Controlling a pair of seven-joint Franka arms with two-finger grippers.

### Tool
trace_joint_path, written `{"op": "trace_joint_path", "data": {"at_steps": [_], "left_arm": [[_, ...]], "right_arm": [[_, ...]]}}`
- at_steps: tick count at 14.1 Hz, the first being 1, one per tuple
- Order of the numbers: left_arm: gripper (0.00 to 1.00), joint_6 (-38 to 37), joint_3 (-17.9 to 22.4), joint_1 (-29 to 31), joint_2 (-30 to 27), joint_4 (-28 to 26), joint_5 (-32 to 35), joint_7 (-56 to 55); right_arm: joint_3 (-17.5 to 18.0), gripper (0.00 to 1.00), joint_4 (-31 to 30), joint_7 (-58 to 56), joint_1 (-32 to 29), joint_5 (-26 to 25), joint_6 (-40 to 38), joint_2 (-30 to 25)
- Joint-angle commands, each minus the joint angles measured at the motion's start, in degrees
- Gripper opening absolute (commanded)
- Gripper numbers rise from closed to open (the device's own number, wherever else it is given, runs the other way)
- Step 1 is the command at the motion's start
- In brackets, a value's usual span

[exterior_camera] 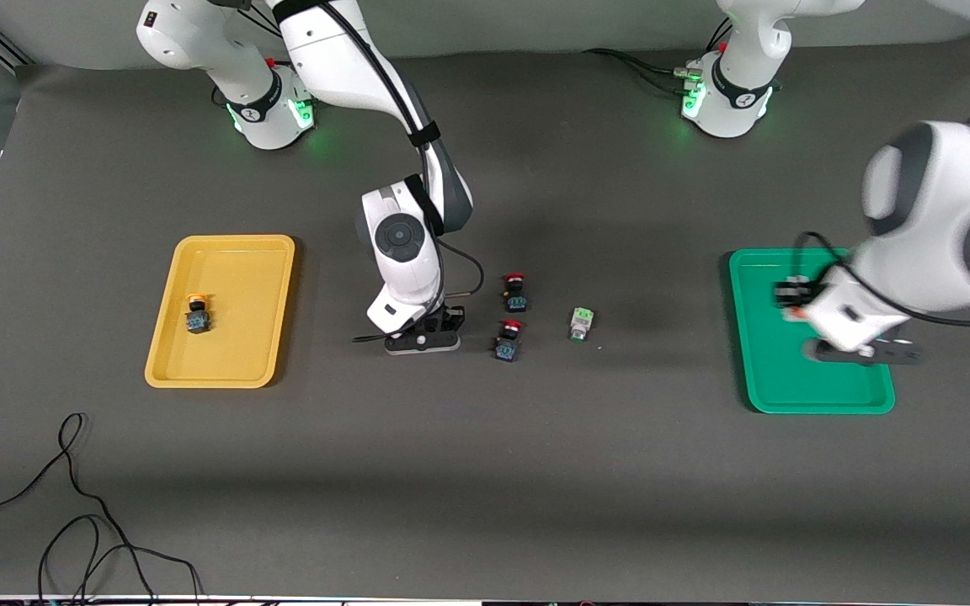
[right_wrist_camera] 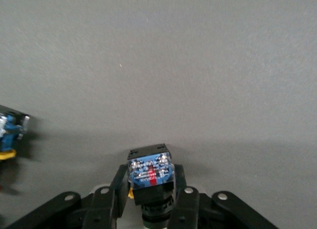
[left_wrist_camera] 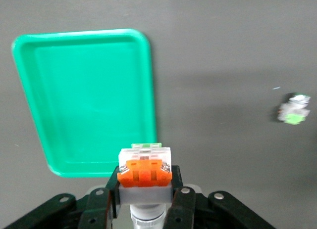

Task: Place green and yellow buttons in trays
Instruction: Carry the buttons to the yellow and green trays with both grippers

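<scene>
One tray (exterior_camera: pixel 220 313) lies toward the right arm's end of the table with a button (exterior_camera: pixel 196 315) in it; the other tray (exterior_camera: pixel 813 396) lies toward the left arm's end. Between them, three switches: two (exterior_camera: pixel 516 291) (exterior_camera: pixel 508 340) close together, a third (exterior_camera: pixel 581 323) beside them, toward the left arm's end.

You look down on a dark grey matte worktop (exterior_camera: pixel 485 488) that fills nearly the whole front view, its surface even and unmarked. A loose black cable (exterior_camera: pixel 72 513) loops across the corner nearest the front camera at the right arm's end. Along the top edge runs a pale grey wall (exterior_camera: pixel 535 25). Soft overhead light leaves broad, faint shadows on the worktop, and green glow from the indicator lights (exterior_camera: pixel 306 114) spills onto the surface by the bases.
</scene>
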Motion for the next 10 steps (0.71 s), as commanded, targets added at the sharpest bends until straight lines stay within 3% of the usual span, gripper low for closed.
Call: {"op": "trace_joint_path", "data": {"at_steps": [1, 4, 7, 10], "left_arm": [[0.00, 7.34, -0.80, 6.88, 0.12, -5.62, 0.82, 11.23], [0.00, 20.78, -0.72, 11.03, 0.30, -15.01, 4.49, 15.59], [0.00, 32.31, -0.72, 14.02, 3.63, -21.62, 6.36, 15.59], [0.00, 35.57, 1.47, 14.20, 8.81, -21.37, 6.45, 14.71]], "right_arm": [[-2.20, 0.27, 3.22, 0.69, -0.29, 0.66, -11.10, -6.55], [-9.22, 0.27, 10.26, -0.62, -0.29, -0.04, -27.11, -10.07], [-18.26, 0.27, 9.23, -12.79, -0.20, -0.22, -35.39, -13.85], [-30.13, 0.26, 3.62, -28.87, 0.68, -0.57, -36.91, -15.61]]}}
